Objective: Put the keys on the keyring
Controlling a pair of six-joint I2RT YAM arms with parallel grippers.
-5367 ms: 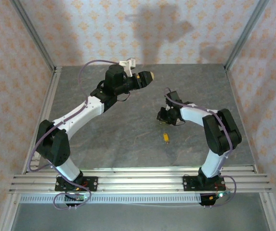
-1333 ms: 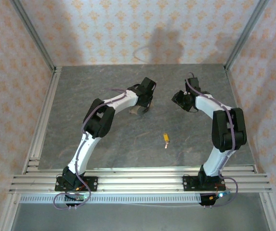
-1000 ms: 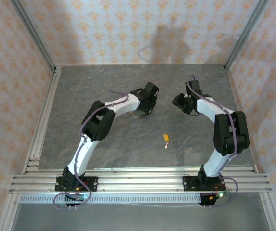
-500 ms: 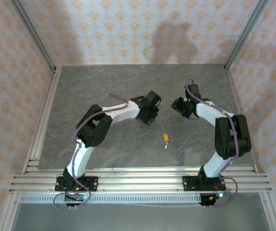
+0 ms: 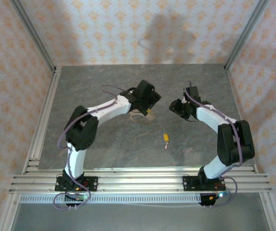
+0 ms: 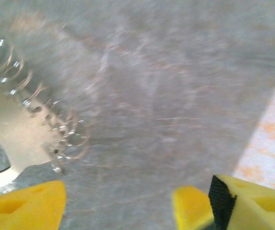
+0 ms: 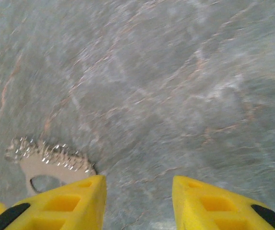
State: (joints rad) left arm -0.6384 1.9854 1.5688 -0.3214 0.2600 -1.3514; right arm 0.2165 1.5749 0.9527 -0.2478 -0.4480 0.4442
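**Key and keyring.** The key [image 5: 166,138] lies flat on the counter [image 5: 80,86], a little right of centre and towards the near edge. Its long axis runs near to far: orange-yellow head towards the far edge, pale blade towards the near edge. It is well apart from both end effectors. The keyring [image 7: 51,165] lies flat near the counter's centre, beneath the left wrist. Its long axis runs roughly left to right, though the arm hides part of it. In the right wrist view, a row of small wire coils stands along its far side.

**Arms.** The left arm [image 5: 104,108] rises from the near-left corner, folds at the elbow and reaches right and far towards the centre. The right arm [image 5: 215,118] rises from the near-right corner, bends by the right edge and reaches left towards the centre. The two wrists face each other across a small gap.

**End effectors.** The left end effector [image 6: 119,203] is released, its yellow fingers [image 6: 27,203] spread wide over bare counter; the keyring lies just beyond one of them. The right end effector [image 7: 137,191] is parted about halfway and grasps nothing. The keyring's edge meets one finger in that view, and contact cannot be judged.
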